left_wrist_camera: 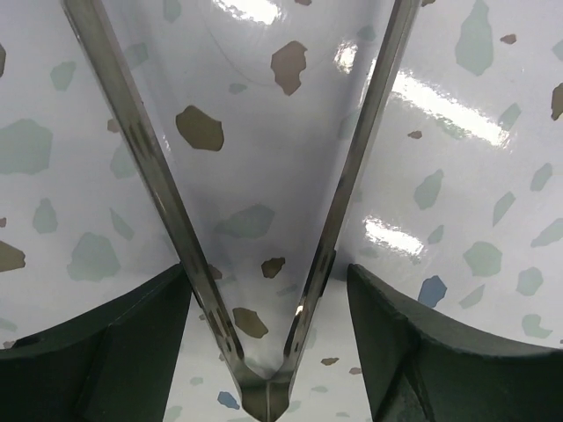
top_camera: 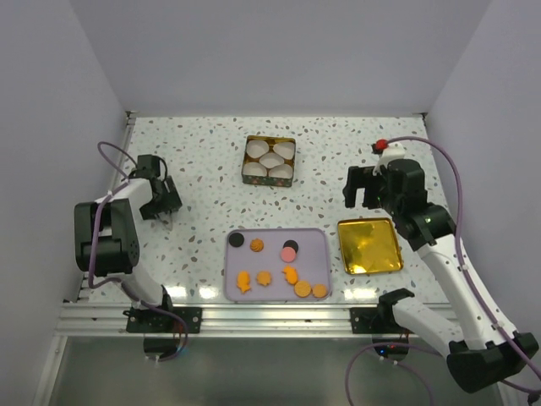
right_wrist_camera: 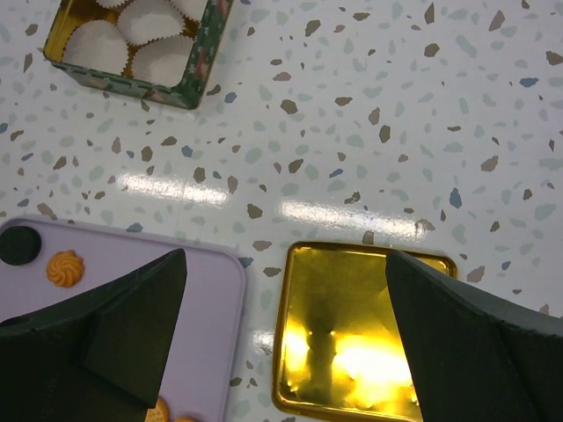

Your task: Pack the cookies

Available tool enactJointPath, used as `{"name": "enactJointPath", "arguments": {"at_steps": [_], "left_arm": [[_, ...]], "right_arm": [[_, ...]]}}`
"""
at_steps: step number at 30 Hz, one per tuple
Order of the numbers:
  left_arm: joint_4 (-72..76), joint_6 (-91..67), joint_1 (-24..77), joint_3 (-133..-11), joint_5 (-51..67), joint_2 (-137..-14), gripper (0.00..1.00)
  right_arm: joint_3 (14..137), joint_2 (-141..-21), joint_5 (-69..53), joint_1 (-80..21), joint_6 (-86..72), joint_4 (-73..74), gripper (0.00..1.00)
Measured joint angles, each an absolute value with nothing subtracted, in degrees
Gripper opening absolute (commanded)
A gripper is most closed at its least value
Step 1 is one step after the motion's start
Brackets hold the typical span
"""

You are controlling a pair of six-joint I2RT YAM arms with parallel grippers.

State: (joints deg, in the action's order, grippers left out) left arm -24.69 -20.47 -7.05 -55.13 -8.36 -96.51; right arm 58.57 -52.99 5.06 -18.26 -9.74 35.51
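Note:
The cookies (top_camera: pixel 276 266) lie on a lavender tray (top_camera: pixel 317 241): several orange-tan ones, two black rounds (top_camera: pixel 237 240) and a pink round (top_camera: pixel 288 253). The right wrist view shows one black round (right_wrist_camera: pixel 19 244) and an orange swirl cookie (right_wrist_camera: pixel 65 268). My right gripper (top_camera: pixel 362 196) is open and empty, hovering over the tray's corner and a gold lid (right_wrist_camera: pixel 286 255). My left gripper (top_camera: pixel 162 210) is low over the table at the far left. Its fingers stand wide apart either side of V-shaped metal tongs (left_wrist_camera: pixel 149 167), with the left finger (left_wrist_camera: pixel 106 343) against one arm.
A square tin (top_camera: pixel 270 160) holding white fluted paper cups stands at the back centre, also seen in the right wrist view (right_wrist_camera: pixel 198 66). The shiny gold lid (top_camera: pixel 368 245) lies right of the tray. White walls enclose the speckled table.

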Motion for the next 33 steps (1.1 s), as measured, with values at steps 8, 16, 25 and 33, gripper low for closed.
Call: {"name": "enactJointPath", "arguments": {"at_steps": [8, 16, 25, 33], "left_arm": [[-23.6, -20.4, -7.0, -55.9, -9.0, -97.3, 0.45], [-31.4, -20.4, -5.9, -61.4, -9.5, -95.9, 0.44], [-39.7, -21.0, 1.3, -74.1, -10.8, -86.4, 0.42], [-47.3, -23.0, 7.6, -75.2, -7.9, -77.7, 0.40]], "right_arm": [[58.8, -53.7, 6.0, -19.7, -8.5, 35.5, 0.99], [60.1, -53.8, 4.4, -20.6, -11.4, 35.5, 0.99], [63.6, -54.1, -1.9, -20.7, -20.7, 35.3, 0.99], [63.9, -55.6, -7.6, -20.8, -26.3, 34.8, 0.99]]}}
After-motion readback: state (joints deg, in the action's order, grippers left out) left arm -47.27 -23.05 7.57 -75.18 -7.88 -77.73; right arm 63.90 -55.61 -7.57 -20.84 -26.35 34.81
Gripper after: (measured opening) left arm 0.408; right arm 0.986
